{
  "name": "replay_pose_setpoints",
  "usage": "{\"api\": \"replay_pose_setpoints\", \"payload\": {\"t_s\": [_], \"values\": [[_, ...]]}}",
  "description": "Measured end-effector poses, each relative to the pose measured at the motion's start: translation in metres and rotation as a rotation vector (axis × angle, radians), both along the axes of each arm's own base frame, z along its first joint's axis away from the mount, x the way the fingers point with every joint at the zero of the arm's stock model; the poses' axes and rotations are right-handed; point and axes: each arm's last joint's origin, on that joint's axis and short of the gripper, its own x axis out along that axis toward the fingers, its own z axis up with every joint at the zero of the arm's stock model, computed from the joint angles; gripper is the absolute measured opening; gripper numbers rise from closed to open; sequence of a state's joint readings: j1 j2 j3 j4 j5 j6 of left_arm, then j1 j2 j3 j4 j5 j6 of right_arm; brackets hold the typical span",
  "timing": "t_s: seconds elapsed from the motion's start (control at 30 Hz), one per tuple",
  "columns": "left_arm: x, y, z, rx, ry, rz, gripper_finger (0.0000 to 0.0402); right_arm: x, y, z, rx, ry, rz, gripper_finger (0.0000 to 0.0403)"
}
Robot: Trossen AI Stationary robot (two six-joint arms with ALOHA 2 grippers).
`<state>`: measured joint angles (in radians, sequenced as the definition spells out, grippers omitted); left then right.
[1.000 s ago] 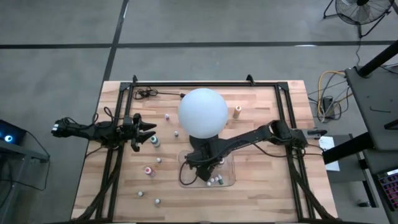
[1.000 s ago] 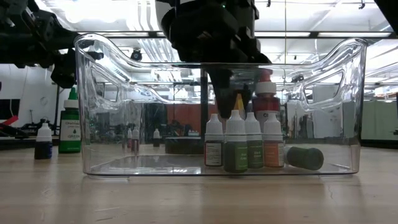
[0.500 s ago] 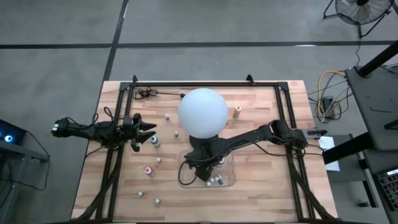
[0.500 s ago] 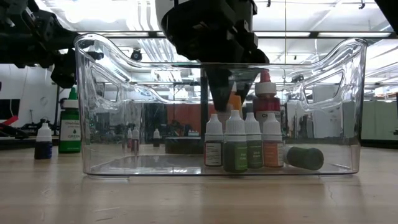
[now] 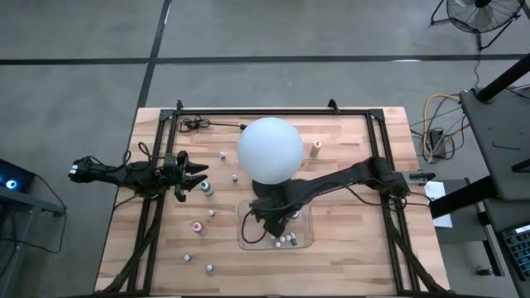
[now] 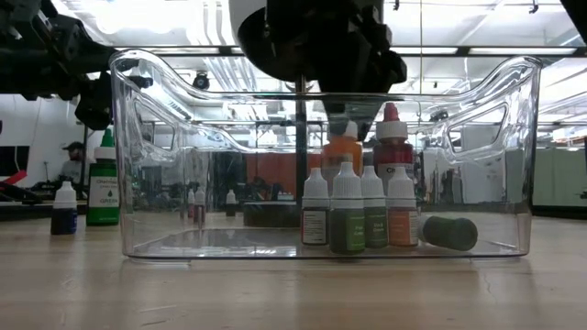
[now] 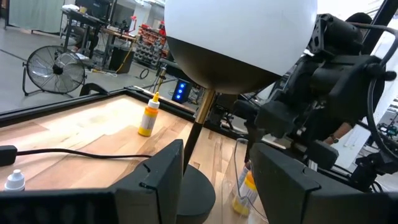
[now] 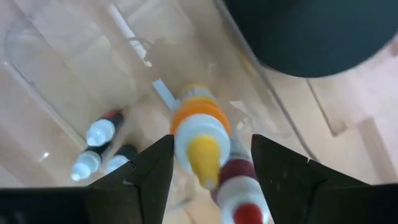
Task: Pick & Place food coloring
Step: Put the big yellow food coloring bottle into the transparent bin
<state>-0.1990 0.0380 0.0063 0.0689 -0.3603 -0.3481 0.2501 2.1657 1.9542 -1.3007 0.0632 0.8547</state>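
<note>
**Sorting half done as loose bottles wait outside the tray**

The left gripper [image 5: 201, 176] hangs spread and empty just beside a small teal-capped food coloring bottle [image 5: 205, 188]; farther right, the right gripper [image 8: 208, 163] stands parted over the clear rectangular plastic tray [image 6: 138, 247], an orange yellow-tipped bottle [image 8: 200, 138] between its fingers, apparently released. Several tray bottles [image 6: 359, 218] stand below.

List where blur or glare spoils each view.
Right wrist view: the orange bottle under the right end effector is motion-blurred. Low view: the clear tray reflects ceiling lights and the arms are backlit. High and left wrist views: sharp.
</note>
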Motion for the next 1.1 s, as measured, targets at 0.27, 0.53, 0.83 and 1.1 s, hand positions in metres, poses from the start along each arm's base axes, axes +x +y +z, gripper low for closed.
{"api": "replay_pose_setpoints", "payload": {"t_s": [0.27, 0.53, 0.83, 1.1], "values": [[0.0, 0.0, 0.0, 0.0, 0.0, 0.0, 0.0161, -0.015, 0.0, 0.037, -0.029, -0.092, 0.005, 0.0233], [0.0, 0.0, 0.0, 0.0, 0.001, 0.0, 0.0161, -0.05, 0.003, 0.075, -0.112, -0.144, 0.068, 0.0263], [0.0, 0.0, 0.0, 0.0, 0.001, 0.0, 0.0161, -0.117, -0.016, 0.089, -0.176, -0.099, 0.006, 0.0286], [0.0, 0.0, 0.0, 0.0, 0.001, 0.0, 0.0161, -0.18, -0.036, 0.079, -0.179, -0.082, -0.054, 0.0313]]}}
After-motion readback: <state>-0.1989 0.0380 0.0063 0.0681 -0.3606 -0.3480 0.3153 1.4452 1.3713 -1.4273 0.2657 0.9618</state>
